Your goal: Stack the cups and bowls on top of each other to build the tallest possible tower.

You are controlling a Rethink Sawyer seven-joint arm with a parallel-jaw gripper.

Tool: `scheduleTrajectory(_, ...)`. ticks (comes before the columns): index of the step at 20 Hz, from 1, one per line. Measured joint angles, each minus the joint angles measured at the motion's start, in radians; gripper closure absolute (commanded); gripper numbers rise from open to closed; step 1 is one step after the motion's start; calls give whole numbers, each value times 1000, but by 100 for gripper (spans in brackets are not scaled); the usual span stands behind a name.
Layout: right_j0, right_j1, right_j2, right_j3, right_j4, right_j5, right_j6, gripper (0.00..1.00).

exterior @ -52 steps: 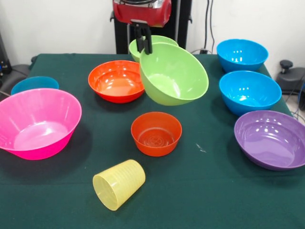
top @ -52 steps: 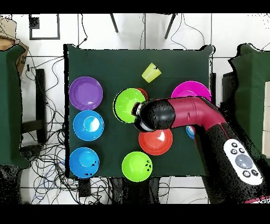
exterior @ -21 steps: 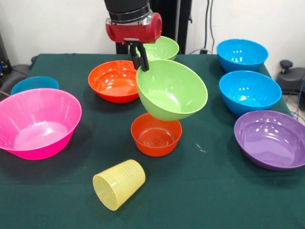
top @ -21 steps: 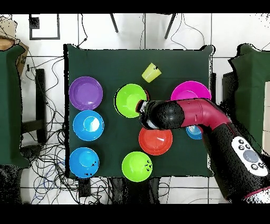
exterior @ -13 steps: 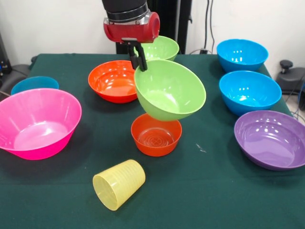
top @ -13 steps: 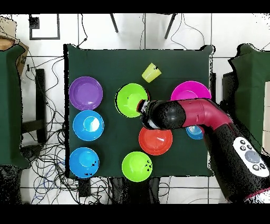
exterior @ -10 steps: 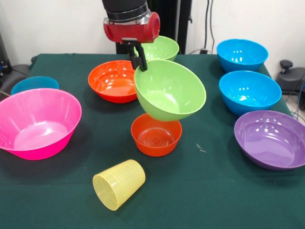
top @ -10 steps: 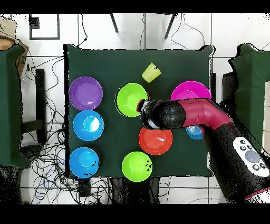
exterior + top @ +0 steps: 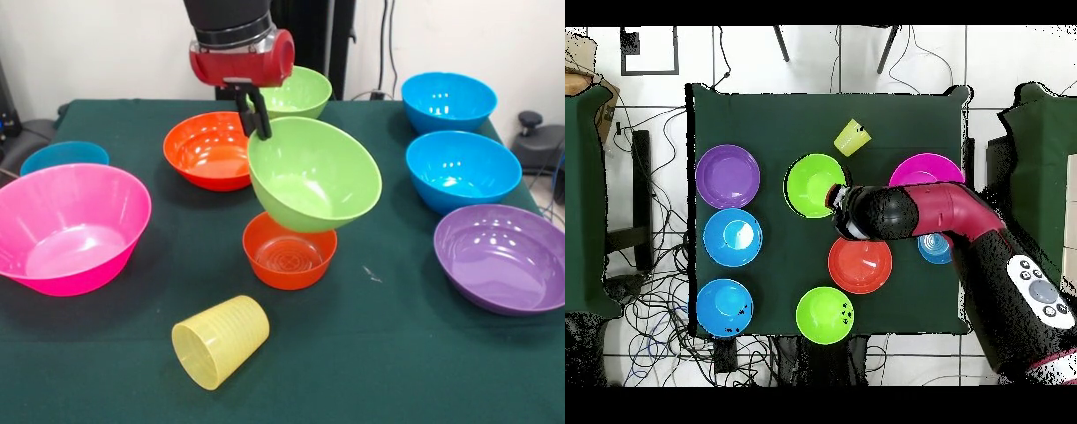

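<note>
Front view: hand (image 9: 255,117) clamped on rim of glossy lime bowl (image 9: 313,174), tilted, hanging just over small empty orange bowl (image 9: 290,248) at tabletop (image 9: 397,353) centre. Ribbed yellow cup (image 9: 220,341) on its side at 7 o'clock. Overhead view: lime bowl (image 9: 813,185) central, arm (image 9: 945,225) at 3 o'clock.

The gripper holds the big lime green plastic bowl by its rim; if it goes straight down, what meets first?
Probably the carried lime green bowl, pinched at its rim by the gripper, would meet the small orange plastic bowl just under it. Depth is unclear.
</note>
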State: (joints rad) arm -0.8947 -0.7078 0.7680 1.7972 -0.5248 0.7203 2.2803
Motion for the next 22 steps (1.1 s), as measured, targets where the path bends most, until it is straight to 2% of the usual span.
scheduleTrajectory(9,0,62,0,-43,-3,0,0,100)
scheduleTrajectory(22,-1,110,0,-64,-17,0,0,100)
